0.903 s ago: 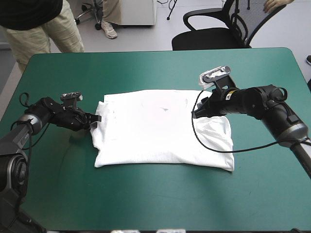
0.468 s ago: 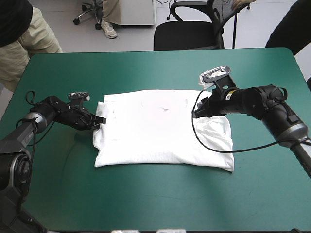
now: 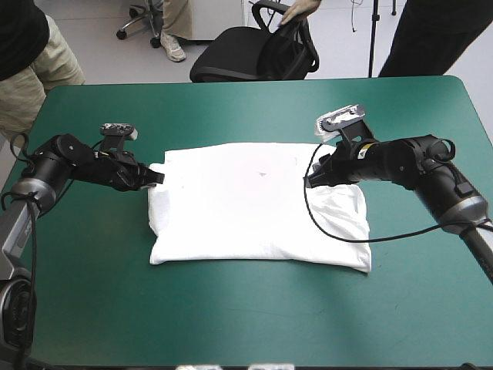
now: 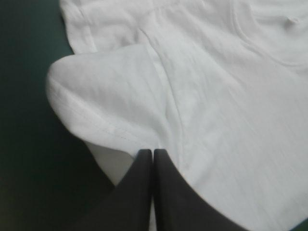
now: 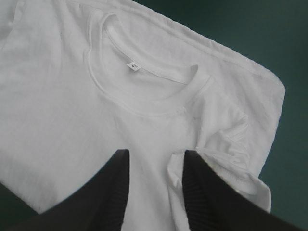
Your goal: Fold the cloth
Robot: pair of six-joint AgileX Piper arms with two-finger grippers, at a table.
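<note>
The teal-green desk point(image 3: 246, 108) carries the white T-shirt point(image 3: 254, 212), spread flat at its centre. At the shirt's 10 o'clock corner the left end effector point(image 3: 156, 178) is clenched on a sleeve. At 2 o'clock the right end effector point(image 3: 310, 181) rests released, fingers apart over the other sleeve.

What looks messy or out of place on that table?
Nothing is spilled or damaged. The T-shirt lies mostly flat, but its sleeve beside the open right gripper is bunched into creases, and the other sleeve, pinched in the left gripper, curls up in a loose flap.
</note>
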